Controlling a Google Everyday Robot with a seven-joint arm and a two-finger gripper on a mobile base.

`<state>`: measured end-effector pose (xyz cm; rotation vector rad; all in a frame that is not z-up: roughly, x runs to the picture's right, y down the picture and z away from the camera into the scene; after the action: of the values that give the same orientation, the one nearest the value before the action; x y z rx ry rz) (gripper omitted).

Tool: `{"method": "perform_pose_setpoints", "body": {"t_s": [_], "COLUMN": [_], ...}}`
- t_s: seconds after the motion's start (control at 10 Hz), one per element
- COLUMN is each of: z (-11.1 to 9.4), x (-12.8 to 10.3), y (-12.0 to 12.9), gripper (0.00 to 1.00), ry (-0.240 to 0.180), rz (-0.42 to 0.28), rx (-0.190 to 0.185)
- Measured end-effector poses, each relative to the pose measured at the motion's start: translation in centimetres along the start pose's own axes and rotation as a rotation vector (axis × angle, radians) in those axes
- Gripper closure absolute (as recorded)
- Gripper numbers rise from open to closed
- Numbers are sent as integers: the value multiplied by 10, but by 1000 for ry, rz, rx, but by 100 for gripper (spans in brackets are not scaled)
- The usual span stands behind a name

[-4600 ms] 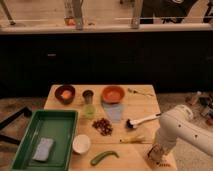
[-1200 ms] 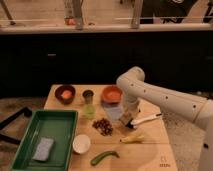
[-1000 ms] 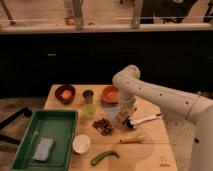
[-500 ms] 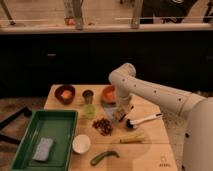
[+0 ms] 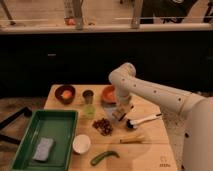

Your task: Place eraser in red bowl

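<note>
The red bowl [image 5: 107, 93] sits at the back middle of the wooden table [image 5: 150, 107], with my white arm covering its right side. My gripper [image 5: 120, 113] hangs just in front of and to the right of the bowl, pointing down. It is shut on the eraser [image 5: 118, 115], a small dark-and-tan block held a little above the tabletop.
A maroon bowl [image 5: 65, 93] and a dark cup [image 5: 88, 96] stand left of the red bowl, a green cup [image 5: 90, 111] in front. Dark clustered food [image 5: 103, 126], a white bowl [image 5: 81, 143], a white-handled brush [image 5: 145, 120], a green pepper [image 5: 104, 157] and a green tray [image 5: 30, 131] holding a sponge [image 5: 43, 148] lie nearer.
My arm has swung leftward across the table, carrying the eraser from the table's near right corner toward the red bowl. The other objects have stayed put.
</note>
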<state>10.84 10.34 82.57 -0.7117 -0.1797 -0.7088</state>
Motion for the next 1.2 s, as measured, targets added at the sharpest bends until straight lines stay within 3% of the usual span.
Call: {"method": "perform_pose_setpoints", "body": {"t_s": [0.3,0.6,1.2], "z": [-10,-12,7], "x": [28,39,38], "y": [-30,-52,-108], "gripper": [100,100,100], "ry": [27,37,-19], "rz": [13,11,-31], "rx": [12,7,-9]}}
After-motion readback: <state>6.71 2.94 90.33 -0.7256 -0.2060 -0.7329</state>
